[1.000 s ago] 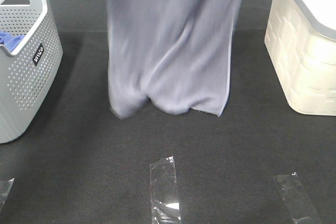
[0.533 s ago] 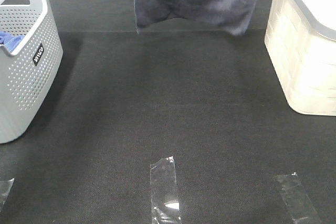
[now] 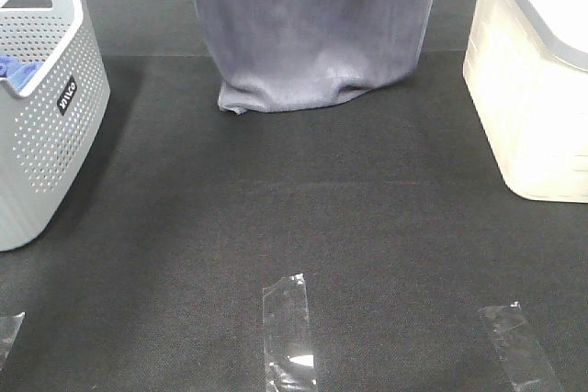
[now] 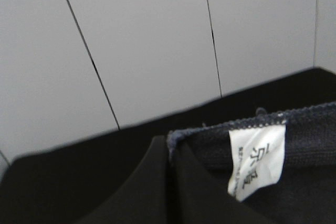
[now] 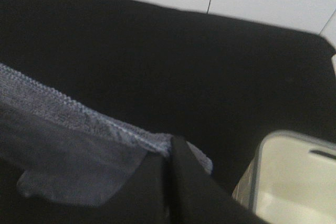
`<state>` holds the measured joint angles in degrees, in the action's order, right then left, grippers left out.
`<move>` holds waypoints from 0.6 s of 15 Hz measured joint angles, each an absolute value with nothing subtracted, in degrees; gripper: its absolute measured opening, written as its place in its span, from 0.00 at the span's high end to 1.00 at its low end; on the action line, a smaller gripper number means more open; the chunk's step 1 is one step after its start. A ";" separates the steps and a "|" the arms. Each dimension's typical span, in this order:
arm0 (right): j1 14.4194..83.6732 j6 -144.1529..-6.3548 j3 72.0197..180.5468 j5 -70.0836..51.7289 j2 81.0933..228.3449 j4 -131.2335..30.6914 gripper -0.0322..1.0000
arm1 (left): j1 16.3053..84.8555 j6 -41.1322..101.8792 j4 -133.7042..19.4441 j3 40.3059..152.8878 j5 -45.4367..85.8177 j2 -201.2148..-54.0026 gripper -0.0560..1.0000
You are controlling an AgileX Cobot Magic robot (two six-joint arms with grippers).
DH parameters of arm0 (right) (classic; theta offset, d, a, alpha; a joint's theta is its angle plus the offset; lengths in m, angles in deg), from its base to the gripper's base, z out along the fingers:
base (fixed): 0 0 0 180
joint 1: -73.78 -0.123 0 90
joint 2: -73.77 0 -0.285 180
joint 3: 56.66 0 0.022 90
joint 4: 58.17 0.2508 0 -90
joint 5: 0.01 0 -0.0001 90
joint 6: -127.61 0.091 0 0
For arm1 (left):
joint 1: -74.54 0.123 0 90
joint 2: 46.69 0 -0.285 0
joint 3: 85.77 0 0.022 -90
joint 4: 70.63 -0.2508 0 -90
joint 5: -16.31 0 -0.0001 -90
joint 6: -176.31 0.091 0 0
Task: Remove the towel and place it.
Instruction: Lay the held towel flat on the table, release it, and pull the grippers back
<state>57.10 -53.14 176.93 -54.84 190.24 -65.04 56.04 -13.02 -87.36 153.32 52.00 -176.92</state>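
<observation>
The grey-lavender towel (image 3: 312, 25) hangs from above the top edge of the exterior high view at the back middle. Its lower edge folds onto the black table (image 3: 294, 208). Both grippers are out of that view. In the left wrist view my left gripper (image 4: 169, 153) is shut on a hemmed corner of the towel (image 4: 294, 129), beside its white tag (image 4: 257, 161). In the right wrist view my right gripper (image 5: 169, 150) is shut on the other hemmed corner of the towel (image 5: 79, 114).
A grey perforated basket (image 3: 41, 144) stands at the left with a bright blue cloth (image 3: 14, 69) inside. A cream bin (image 3: 533, 107) stands at the right and also shows in the right wrist view (image 5: 294, 182). Clear tape strips (image 3: 289, 328) lie near the front edge.
The towel's lower edge rose clear of the table and swung back half a second ago. It has since come down and touches the table farther back than before.
</observation>
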 joint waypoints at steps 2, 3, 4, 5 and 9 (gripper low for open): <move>57.28 -53.14 176.76 -66.70 190.30 -60.40 0.97 | 56.21 -9.36 -77.16 153.32 70.39 -176.86 0.95; 57.50 -53.08 176.76 -68.08 190.30 -59.77 0.97 | 56.61 -8.04 -74.12 153.32 74.35 -176.86 0.95; 57.68 -53.08 176.47 -68.77 190.30 -59.25 0.97 | 56.84 -7.24 -72.35 153.32 76.70 -176.86 0.95; 57.91 -53.08 175.73 -69.05 190.30 -58.68 0.97 | 56.95 -6.95 -71.66 153.32 78.82 -176.86 0.95; 58.08 -53.02 169.82 -69.11 189.38 -55.42 0.97 | 57.35 -6.89 -71.77 153.32 84.15 -176.69 0.95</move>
